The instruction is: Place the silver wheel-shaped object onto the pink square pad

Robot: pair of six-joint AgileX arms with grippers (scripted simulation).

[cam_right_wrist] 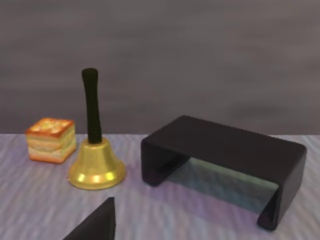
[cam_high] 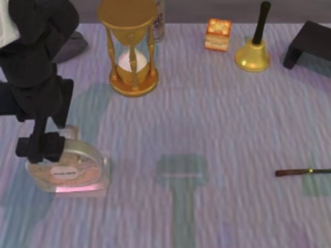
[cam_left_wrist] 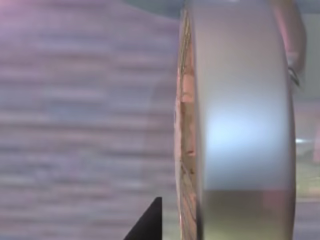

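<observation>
The silver wheel-shaped object [cam_high: 64,173] stands at the table's near left, and its chrome rim [cam_left_wrist: 240,125] fills the left wrist view. A pink edge of the pink square pad [cam_high: 77,189] shows under its base. My left gripper [cam_high: 39,147] hovers over the wheel's top, open. Its one visible finger [cam_left_wrist: 150,225] stands a narrow gap from the wheel's side face, and the other finger is hidden behind the rim. The right arm is out of the top view. Its wrist view shows one finger [cam_right_wrist: 97,225] with nothing against it.
A gold hourglass [cam_high: 133,51] stands at the back left. A layered cracker cube [cam_high: 217,34], a gold bell [cam_high: 252,54] and a black stand [cam_high: 310,44] line the back right. A thin dark stick [cam_high: 302,172] lies at the right edge. A faint greenish patch [cam_high: 181,170] marks the middle.
</observation>
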